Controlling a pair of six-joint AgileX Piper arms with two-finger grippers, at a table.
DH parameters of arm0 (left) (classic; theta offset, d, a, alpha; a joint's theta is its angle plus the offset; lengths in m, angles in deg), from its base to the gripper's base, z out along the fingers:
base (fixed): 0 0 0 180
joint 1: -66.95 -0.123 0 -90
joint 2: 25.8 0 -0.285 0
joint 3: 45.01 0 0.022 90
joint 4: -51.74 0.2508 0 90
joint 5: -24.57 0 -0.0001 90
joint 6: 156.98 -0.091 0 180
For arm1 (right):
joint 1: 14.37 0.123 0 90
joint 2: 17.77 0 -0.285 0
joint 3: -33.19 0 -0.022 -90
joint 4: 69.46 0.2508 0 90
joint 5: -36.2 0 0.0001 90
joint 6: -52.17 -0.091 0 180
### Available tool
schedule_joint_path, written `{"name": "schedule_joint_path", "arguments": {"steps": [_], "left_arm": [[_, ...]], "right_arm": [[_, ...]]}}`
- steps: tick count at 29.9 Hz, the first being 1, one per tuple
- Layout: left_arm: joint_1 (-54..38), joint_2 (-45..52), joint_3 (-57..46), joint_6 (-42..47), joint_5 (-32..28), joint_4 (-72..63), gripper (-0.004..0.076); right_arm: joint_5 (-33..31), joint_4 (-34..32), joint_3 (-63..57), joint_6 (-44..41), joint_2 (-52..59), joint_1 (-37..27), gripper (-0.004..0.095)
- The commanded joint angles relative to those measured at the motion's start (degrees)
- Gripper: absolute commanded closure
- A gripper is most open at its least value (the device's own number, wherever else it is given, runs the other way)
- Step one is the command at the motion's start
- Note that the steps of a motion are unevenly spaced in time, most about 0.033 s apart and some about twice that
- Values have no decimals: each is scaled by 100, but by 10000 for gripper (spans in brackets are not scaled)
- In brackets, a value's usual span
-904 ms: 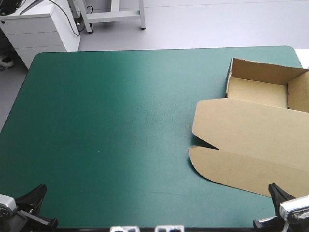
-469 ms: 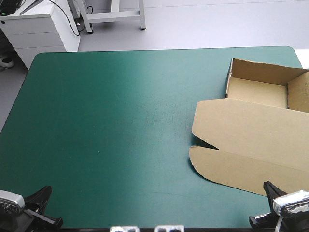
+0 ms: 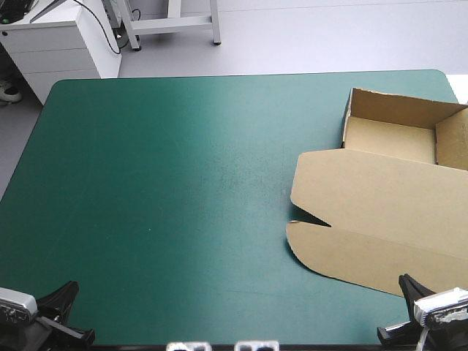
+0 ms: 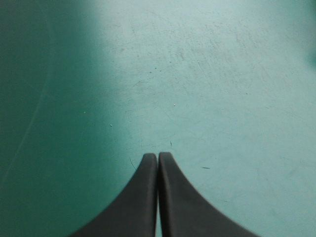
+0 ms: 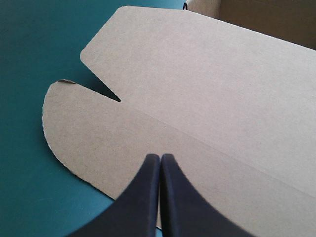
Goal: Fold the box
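**Position.** The box (image 3: 380, 219) lies at the right side of the desk (image 3: 168, 190) and runs out past the right limit of the high view. Its tray (image 3: 391, 139) stands formed at the far right with its walls raised. The lid (image 3: 365, 190) lies flat toward the near side, and its creased front flap (image 3: 351, 256) ends close to the near edge.

**Pincers.** The left pincer (image 4: 158, 158) has its fingers pressed together and is empty, over bare teal-green cover at the near left, well apart from the box. The right pincer (image 5: 160, 159) also has its fingers pressed together and holds nothing. Its tip is over the flap's near margin, but not touching it.

**Handling.** In my judgement the thin brown board is light and stiff across its panels. It should hinge at the crease and slide if pushed. The flap's free near edge, by its rounded left corner, looks the soundest hold, though hard pinching may crush it.

**Clearance.** There is ample open desk to the left and centre. Margin is scant at the right and near edges.
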Motion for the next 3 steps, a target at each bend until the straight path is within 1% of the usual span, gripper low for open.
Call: {"name": "schedule_joint_path", "arguments": {"steps": [1, 3], "left_arm": [[16, 20, 119, 52, -368, -14, 732], [16, 20, 119, 52, -368, -14, 732]], "right_arm": [[435, 62, 118, 57, 54, 28, 922], [435, 62, 118, 57, 54, 28, 922]]}}
